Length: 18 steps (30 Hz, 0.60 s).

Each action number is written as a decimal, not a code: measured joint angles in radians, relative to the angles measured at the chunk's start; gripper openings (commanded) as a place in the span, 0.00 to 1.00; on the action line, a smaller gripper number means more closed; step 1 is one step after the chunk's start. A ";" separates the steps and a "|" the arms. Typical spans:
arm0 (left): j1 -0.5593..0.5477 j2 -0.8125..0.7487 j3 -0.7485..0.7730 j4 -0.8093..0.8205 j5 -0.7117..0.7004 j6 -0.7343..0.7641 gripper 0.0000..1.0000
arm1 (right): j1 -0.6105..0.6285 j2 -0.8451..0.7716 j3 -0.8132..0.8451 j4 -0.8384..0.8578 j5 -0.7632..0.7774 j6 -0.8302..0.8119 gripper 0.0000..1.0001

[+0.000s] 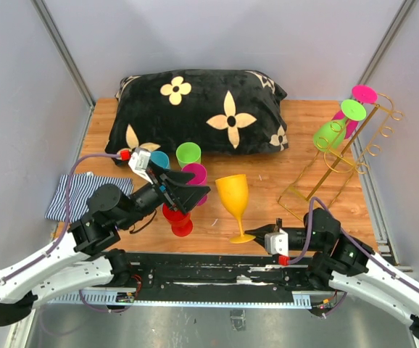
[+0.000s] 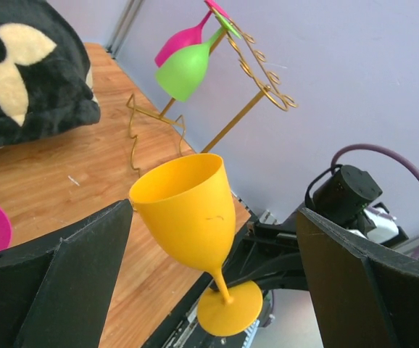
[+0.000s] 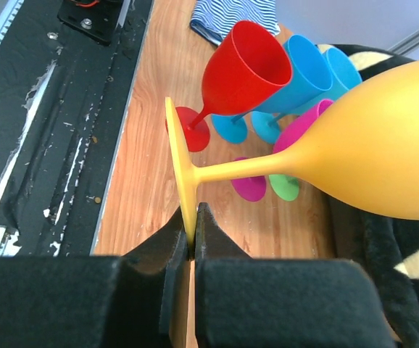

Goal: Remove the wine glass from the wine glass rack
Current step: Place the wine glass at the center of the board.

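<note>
The worktop (image 1: 267, 181) is carrying the wine glass rack (image 1: 340, 163) at far right, a green glass (image 2: 184, 69) and a pink glass (image 2: 184, 40) hanging on it. The yellow wine glass (image 1: 233, 194) is tilting off the rack, well apart from it, because the low-reaching right gripper (image 3: 195, 232) is pinching its foot rim in its jaws. The left gripper (image 1: 188, 194) is holding its jaws wide apart beside the bowl.

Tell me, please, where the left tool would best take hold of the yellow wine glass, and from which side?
Probably the bowl of the yellow wine glass, from the robot's left, where the open left tool faces it. The bowl is wide and free; the stem is thin, and the right tool is shut on the foot's rim.
</note>
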<state>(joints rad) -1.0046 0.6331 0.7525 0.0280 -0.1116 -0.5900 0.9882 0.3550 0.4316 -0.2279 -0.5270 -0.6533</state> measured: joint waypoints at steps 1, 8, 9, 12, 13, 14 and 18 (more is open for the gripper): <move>0.000 0.012 0.018 -0.016 -0.008 -0.002 1.00 | 0.000 -0.006 0.000 0.000 0.005 -0.007 0.01; 0.000 0.076 0.105 -0.084 -0.046 0.004 1.00 | 0.000 -0.034 -0.021 0.001 0.026 -0.037 0.01; 0.003 0.089 0.126 -0.100 -0.046 0.006 1.00 | 0.000 -0.036 -0.026 0.000 0.027 -0.042 0.01; 0.042 0.141 0.201 -0.140 0.017 0.014 1.00 | 0.000 -0.045 -0.038 0.003 0.028 -0.055 0.01; 0.064 0.157 0.217 -0.143 0.044 0.014 1.00 | 0.000 -0.048 -0.041 0.004 0.028 -0.057 0.01; 0.096 0.172 0.227 -0.142 0.078 0.013 1.00 | 0.000 -0.050 -0.044 0.007 0.028 -0.059 0.01; 0.225 0.193 0.207 -0.121 0.249 -0.014 1.00 | 0.000 -0.055 -0.048 0.006 0.026 -0.063 0.01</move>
<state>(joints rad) -0.7792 0.8257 0.9596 -0.0925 0.1379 -0.6041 0.9882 0.2996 0.3836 -0.2214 -0.5011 -0.7162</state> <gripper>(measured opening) 0.994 0.024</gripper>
